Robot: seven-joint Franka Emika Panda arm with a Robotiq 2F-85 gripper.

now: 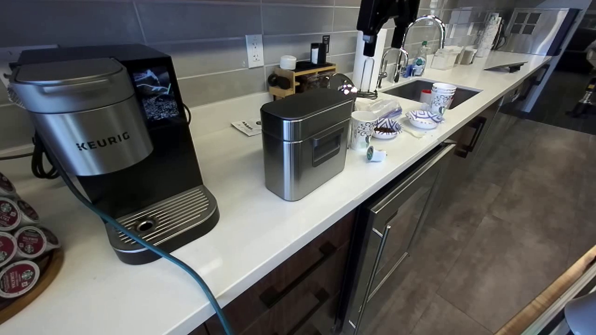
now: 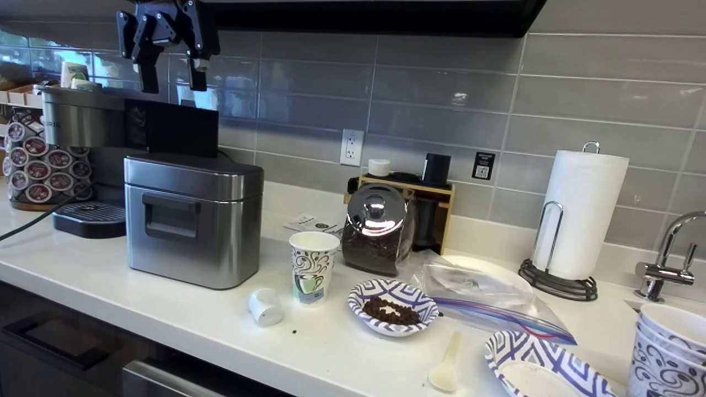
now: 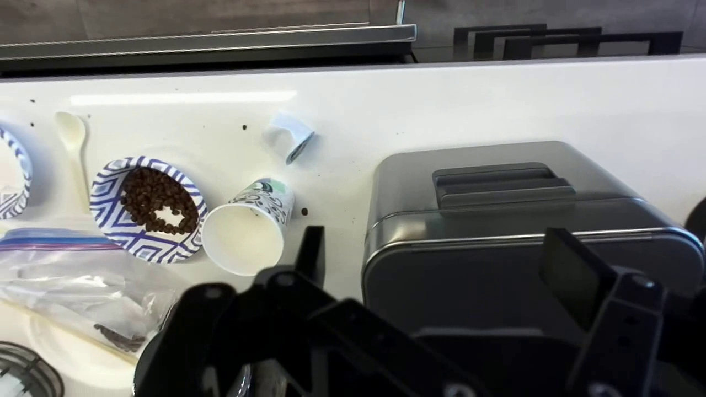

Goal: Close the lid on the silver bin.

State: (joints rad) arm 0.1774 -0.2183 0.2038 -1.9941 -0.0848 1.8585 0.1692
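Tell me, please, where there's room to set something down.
The white countertop is bare between the black-and-silver coffee maker and the brushed-steel rectangular bin, and along the bin's front. On the bin's other side, a patterned white cup, blue-and-white patterned bowl and clear plastic bag crowd it.

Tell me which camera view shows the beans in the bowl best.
The wrist view: it looks down into the bowl, so the beans show spread out and unblocked. Both exterior views show the beans at a slant; in an exterior view they are just a small dark patch beside a paper cup.
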